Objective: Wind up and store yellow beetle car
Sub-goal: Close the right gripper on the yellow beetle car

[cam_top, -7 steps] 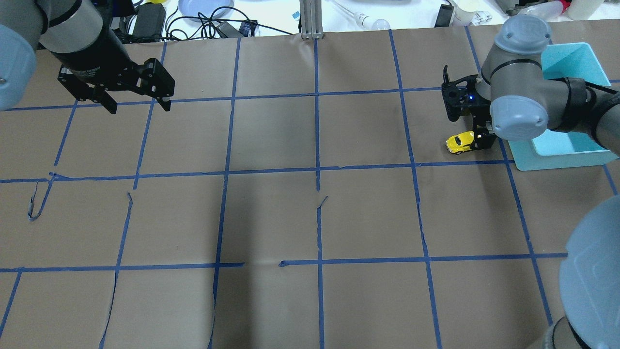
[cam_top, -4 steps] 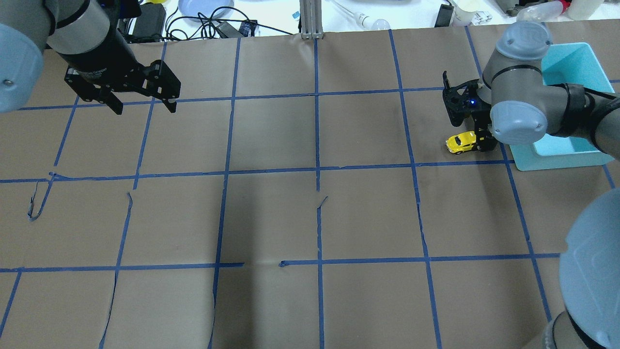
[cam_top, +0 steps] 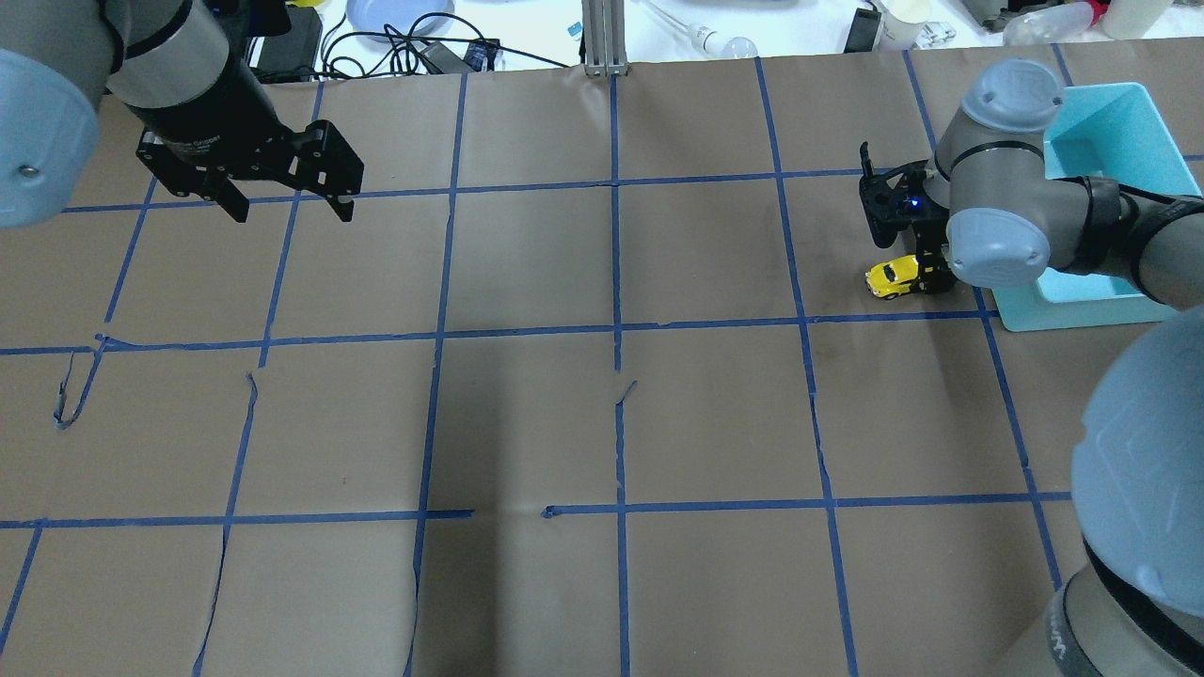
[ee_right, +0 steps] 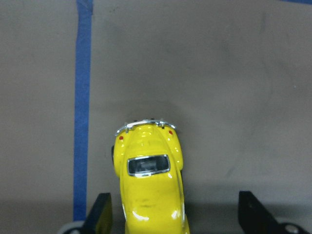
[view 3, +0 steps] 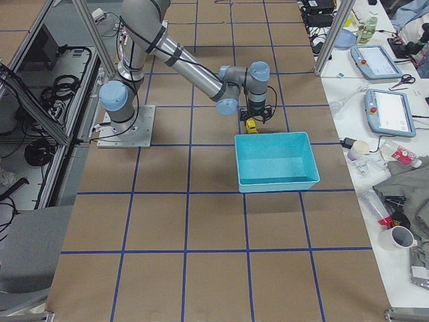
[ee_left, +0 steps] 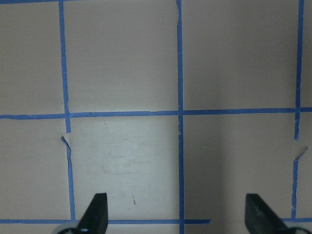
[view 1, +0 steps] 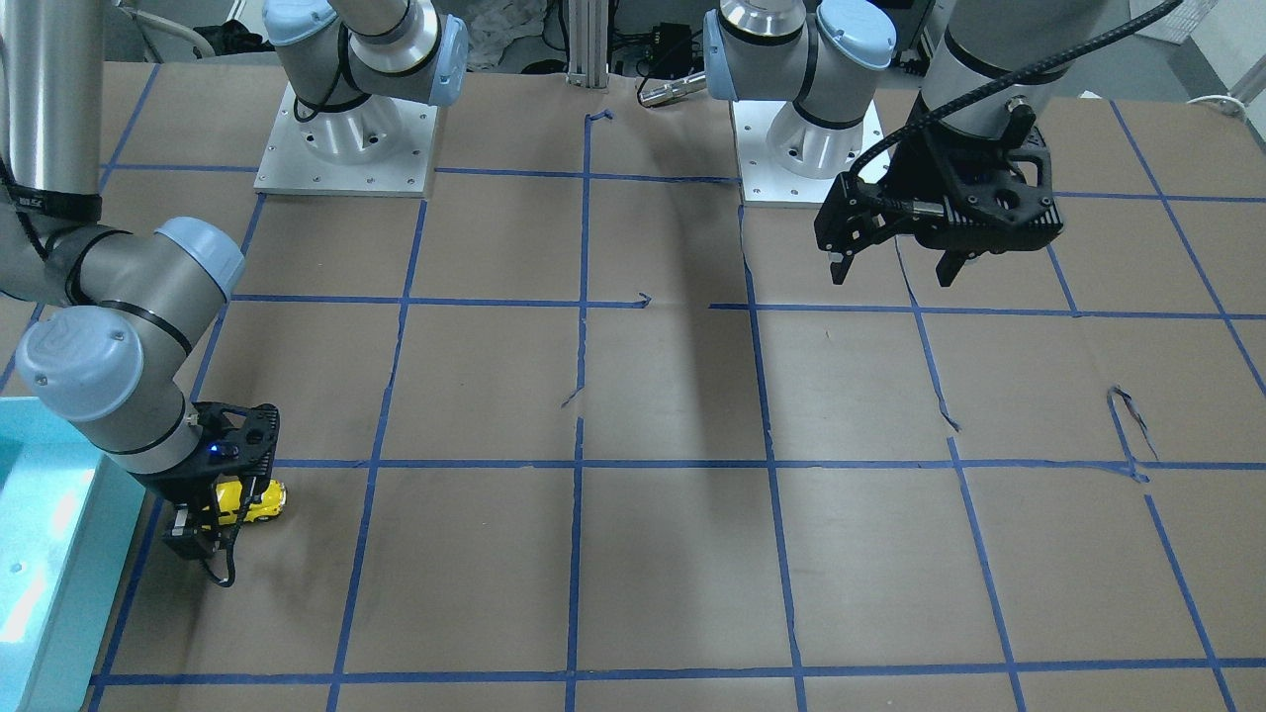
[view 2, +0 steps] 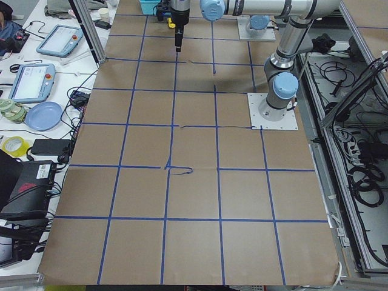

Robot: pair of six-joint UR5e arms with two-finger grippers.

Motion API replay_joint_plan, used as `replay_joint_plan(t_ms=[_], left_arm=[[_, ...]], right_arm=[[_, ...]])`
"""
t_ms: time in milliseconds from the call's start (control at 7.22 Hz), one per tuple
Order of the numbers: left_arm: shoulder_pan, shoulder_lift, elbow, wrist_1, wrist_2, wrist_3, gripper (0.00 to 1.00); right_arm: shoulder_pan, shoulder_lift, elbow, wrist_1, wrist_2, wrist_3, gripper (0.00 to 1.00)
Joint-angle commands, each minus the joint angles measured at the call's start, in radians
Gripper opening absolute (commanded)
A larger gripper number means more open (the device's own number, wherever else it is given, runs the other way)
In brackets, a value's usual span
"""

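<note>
The yellow beetle car [cam_top: 894, 275] stands on the brown paper table at the far right, just left of the teal bin [cam_top: 1110, 122]. My right gripper [cam_top: 929, 273] is low over one end of the car. In the right wrist view the car [ee_right: 148, 185] lies between the two fingers, closer to the left finger [ee_right: 101, 214], and the jaws stand wide apart around it. The car also shows in the front view [view 1: 252, 501] and the right side view [view 3: 251, 125]. My left gripper [cam_top: 287, 202] hangs open and empty above the far left of the table.
The teal bin [view 1: 40, 554] sits at the table's right edge, its opening beside the right arm's wrist. Blue tape lines grid the paper, with a few torn, lifted tape ends [cam_top: 66, 400]. Cables and clutter lie beyond the far edge [cam_top: 404, 38].
My left gripper has drifted a little to the right, still open. The right arm's elbow and wrist have shifted slightly; the car stays where it was and the right gripper's fingers have come down a little.
</note>
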Motion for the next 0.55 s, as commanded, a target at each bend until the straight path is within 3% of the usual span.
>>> replay_joint_plan(t_ms=[0, 139, 416], left_arm=[[0.001, 0.0, -0.001, 0.0, 0.001, 0.003, 1.0], [0.002, 0.0, -0.001, -0.001, 0.004, 0.018, 1.0], [0.002, 0.003, 0.0, 0.0, 0.005, 0.043, 1.0]], right_arm=[[-0.001, 0.003, 0.005, -0.001, -0.005, -0.003, 0.62], [-0.002, 0.002, 0.005, 0.0, -0.01, -0.004, 0.5], [-0.002, -0.012, -0.01, 0.003, -0.018, -0.004, 0.08]])
